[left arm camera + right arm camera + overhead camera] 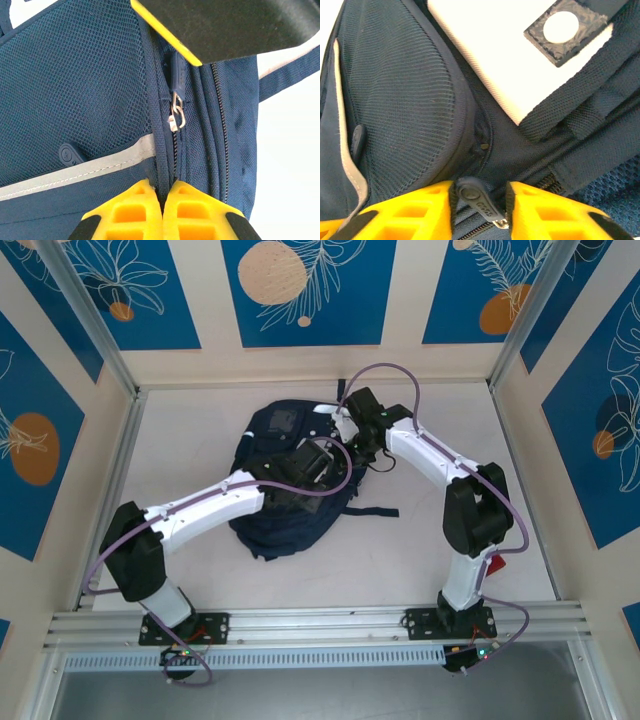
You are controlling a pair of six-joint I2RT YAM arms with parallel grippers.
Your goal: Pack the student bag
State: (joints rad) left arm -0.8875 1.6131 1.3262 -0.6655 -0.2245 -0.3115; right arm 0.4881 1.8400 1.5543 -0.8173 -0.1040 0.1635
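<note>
The student bag (283, 532) is a dark navy backpack lying flat at the middle of the table, with both arms reaching over it. My left gripper (318, 468) (167, 192) is shut, its yellow fingers pinching a raised seam of the student bag (75, 90) just below a metal zipper slider (176, 114). My right gripper (347, 426) (480, 192) sits at the bag's right side. A dark rubber zipper pull (474, 196) lies slantwise between its fingers. The zipper track (480, 231) runs under the pull.
A grey reflective stripe (75, 172) crosses the mesh pocket. A white panel with a round patch (495, 60) and black straps (580, 115) lie beside the right gripper. One strap (375, 511) trails right on the table. Walls close in on three sides.
</note>
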